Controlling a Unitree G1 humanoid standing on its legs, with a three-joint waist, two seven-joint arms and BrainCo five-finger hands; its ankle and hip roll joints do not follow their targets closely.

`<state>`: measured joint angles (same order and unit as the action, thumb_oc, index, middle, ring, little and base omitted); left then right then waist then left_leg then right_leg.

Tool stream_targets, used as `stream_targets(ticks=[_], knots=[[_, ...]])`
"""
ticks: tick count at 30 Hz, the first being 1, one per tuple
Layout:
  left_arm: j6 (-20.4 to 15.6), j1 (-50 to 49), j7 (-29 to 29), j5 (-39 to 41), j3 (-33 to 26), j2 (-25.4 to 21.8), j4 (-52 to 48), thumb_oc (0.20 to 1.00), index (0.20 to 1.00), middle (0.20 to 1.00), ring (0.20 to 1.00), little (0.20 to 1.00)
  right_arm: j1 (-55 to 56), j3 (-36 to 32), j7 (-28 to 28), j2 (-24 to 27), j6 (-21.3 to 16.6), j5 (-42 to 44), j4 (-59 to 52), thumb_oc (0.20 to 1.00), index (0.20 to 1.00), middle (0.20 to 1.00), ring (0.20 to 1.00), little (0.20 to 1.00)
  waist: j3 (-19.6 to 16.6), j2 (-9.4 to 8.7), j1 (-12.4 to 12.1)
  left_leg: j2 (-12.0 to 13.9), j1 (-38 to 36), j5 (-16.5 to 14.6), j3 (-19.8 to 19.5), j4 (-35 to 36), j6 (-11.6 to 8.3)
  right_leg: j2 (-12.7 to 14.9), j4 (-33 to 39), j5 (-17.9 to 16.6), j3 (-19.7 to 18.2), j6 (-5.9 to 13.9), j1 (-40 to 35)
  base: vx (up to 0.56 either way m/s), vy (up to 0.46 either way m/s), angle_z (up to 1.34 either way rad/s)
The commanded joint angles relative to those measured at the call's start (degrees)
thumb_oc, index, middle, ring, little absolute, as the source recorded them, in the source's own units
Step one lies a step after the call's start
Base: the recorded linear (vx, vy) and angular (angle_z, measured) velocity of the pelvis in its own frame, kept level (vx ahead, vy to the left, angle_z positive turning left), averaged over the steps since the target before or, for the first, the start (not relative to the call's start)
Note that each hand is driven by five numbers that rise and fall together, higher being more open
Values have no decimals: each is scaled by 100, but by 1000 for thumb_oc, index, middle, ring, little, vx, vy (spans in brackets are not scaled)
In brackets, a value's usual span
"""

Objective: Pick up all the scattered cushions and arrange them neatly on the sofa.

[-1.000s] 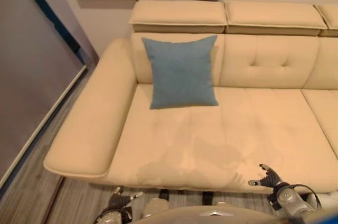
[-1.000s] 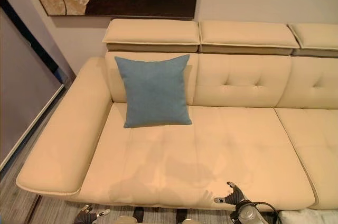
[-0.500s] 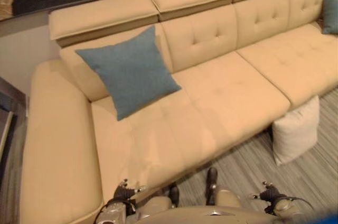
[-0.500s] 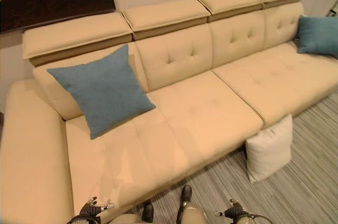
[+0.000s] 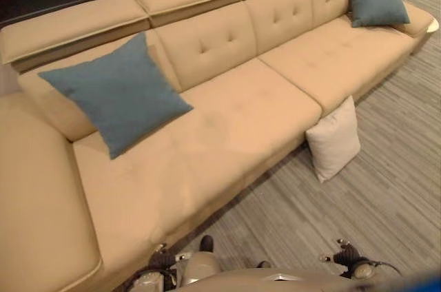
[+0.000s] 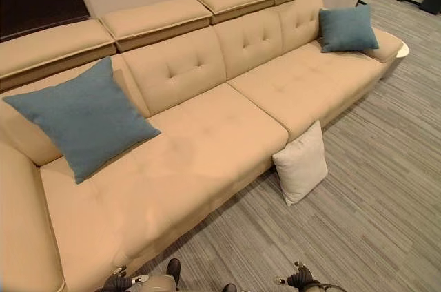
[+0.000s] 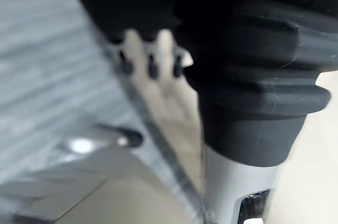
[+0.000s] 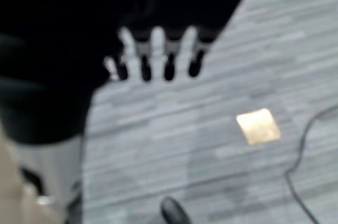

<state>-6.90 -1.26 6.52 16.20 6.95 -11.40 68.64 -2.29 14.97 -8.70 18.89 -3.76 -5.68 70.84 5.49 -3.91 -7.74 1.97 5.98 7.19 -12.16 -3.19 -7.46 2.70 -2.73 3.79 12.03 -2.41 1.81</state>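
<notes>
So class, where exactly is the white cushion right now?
In the left eye view the white cushion stands on the grey floor, leaning against the front of the sofa near its middle, to the robot's right of centre.

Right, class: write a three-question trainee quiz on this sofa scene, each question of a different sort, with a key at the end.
1. True or false: the white cushion lies on the sofa seat.
2. Multiple choice: how many blue cushions are on the sofa? A) one B) two C) three
3. Short answer: what are the left hand and right hand holding?

Key
1. False. It stands on the floor, leaning against the sofa's front.
2. B. The near blue cushion leans on the backrest at one end; the far blue cushion sits at the other end.
3. Nothing; both hang low with relaxed fingers, over the floor.
</notes>
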Motion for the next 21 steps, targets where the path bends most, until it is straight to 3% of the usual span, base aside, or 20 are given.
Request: stream_targets(ticks=[1,5,9,10,11,12,13,18,20,21], knots=[[-93,360,-31,-228,-6,17,17,1000,1000,1000,1000,1000,-331,102,-29,41,-95,176,22,1000,1000,1000,1000,1000,264,-117,-23,-719,-322,-1003,-47,-264,488,32,705,-662,-235,894,-308,-32,28,-87],[-100,429,-31,-362,117,40,28,1000,1000,1000,1000,1000,-343,68,-40,4,-87,188,103,1000,1000,1000,1000,1000,241,-62,40,-790,-471,-1009,2,21,600,9,605,-841,-616,1043,-59,-29,80,-72],[-101,475,-26,-482,195,-30,-56,1000,1000,1000,1000,1000,-424,162,-23,-107,-55,70,173,1000,1000,1000,1000,1000,277,-24,-18,-730,-619,-946,248,274,722,10,254,-836,-680,1133,180,-33,83,-97],[-116,512,2,-480,226,-73,-100,1000,1000,1000,1000,1000,-476,179,-26,-160,-47,73,157,1000,1000,1000,1000,1000,344,-21,-47,-684,-619,-906,360,308,736,32,27,-847,-529,1163,308,-109,35,-103],[-114,549,21,-484,227,-114,-110,1000,1000,1000,1000,1000,-511,193,-39,-191,-37,60,161,1000,1000,1000,1000,1000,377,-8,-98,-620,-611,-891,473,324,728,133,-91,-840,-153,1183,380,-129,-6,-90],[-123,569,21,-523,248,-150,-149,1000,1000,1000,1000,1000,-509,193,-70,-208,-32,30,162,1000,1000,1000,1000,1000,421,31,-206,-523,-650,-898,677,360,725,336,-197,-765,485,1186,323,-120,-4,-94],[-119,574,10,-555,239,-161,-155,1000,1000,1000,1000,1000,-496,206,-69,-223,-37,-6,152,1000,1000,1000,1000,1000,407,58,-223,-468,-645,-861,778,412,729,436,-279,-706,776,1149,287,-69,-2,-120],[-131,580,-42,-496,253,-196,-173,1000,1000,1000,1000,1000,-482,172,-29,-226,-49,-16,132,1000,1000,1000,1000,1000,290,71,-109,-420,-678,-785,909,494,780,353,-487,-420,677,1020,121,-21,-15,-58],[-112,600,-51,-480,283,-150,-187,1000,1000,1000,1000,1000,-533,241,-31,-243,-48,-69,87,1000,1000,1000,1000,1000,221,79,-286,-324,-573,-829,1075,377,783,512,-602,-254,926,1014,-87,-29,-157,-19],[-111,606,-47,-461,295,-141,-182,1000,1000,1000,1000,1000,-553,260,-35,-261,-55,-53,85,1000,1000,1000,1000,1000,221,30,-287,-334,-557,-831,1098,361,767,457,-465,-261,860,1004,-137,37,-174,-21]])
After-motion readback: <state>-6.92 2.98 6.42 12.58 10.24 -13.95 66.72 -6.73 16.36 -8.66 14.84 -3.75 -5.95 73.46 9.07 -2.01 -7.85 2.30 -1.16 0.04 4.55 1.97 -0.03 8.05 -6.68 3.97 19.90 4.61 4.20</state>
